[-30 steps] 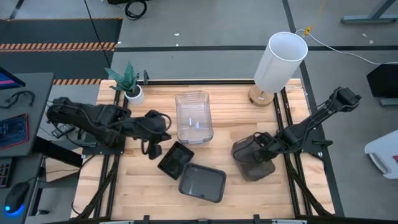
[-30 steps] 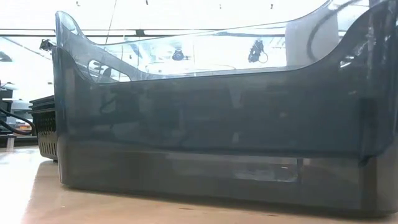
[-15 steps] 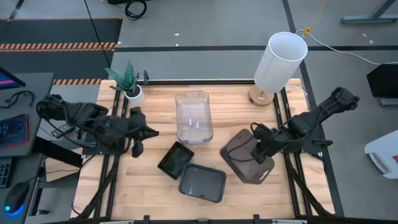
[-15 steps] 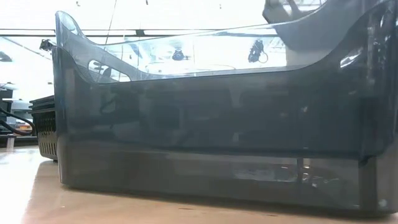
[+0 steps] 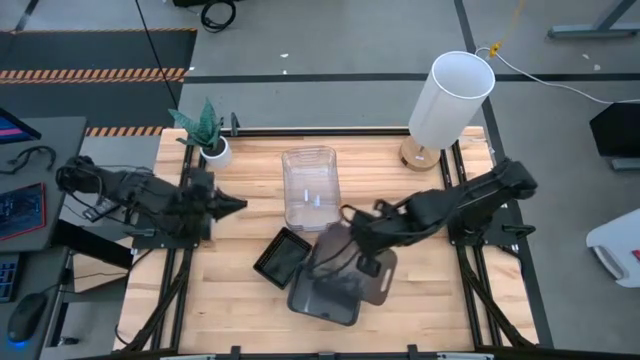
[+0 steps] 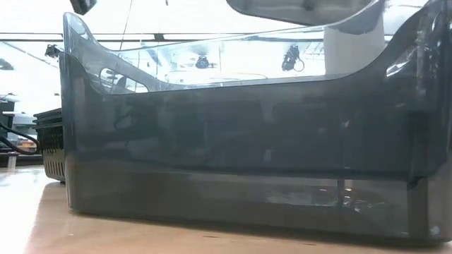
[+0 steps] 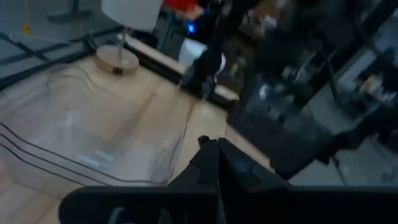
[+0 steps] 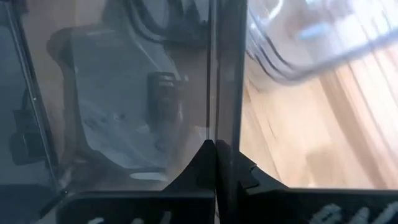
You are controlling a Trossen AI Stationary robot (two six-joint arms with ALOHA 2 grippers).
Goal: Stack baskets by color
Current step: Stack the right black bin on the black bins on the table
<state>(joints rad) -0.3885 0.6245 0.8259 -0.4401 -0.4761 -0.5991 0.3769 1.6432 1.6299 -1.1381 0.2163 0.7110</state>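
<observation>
My right gripper (image 5: pixel 365 248) is shut on a dark grey basket (image 5: pixel 345 262), which it holds over a second dark grey basket (image 5: pixel 322 298) standing on the table near the front edge. In the low view the standing basket (image 6: pixel 240 162) fills the frame, with the held basket's underside (image 6: pixel 304 10) above it. A small black slatted basket (image 5: pixel 283 257) stands to the left of the two. A clear basket (image 5: pixel 310 188) stands behind them. My left gripper (image 5: pixel 236 205) is shut on nothing at the table's left, pointing toward the clear basket (image 7: pixel 81 137). My right gripper pinches one upright wall of the grey basket at its rim (image 8: pixel 225 112), one finger inside the basket and one outside. The fingers come slanting down from the table's right. The basket hangs clear of the table, tilted, over the standing grey basket.
A tall white cylinder (image 5: pixel 450 100) on a round wooden base stands at the far right. A small white plant pot (image 5: pixel 213 150) stands at the far left corner. Bare wood lies at the table's right, where the held basket was.
My right gripper has risen and gone toward the table's left while rolling. It has carried the grey basket off the right part of the table to above the other grey basket. My left gripper has drawn back toward the table's left edge.
</observation>
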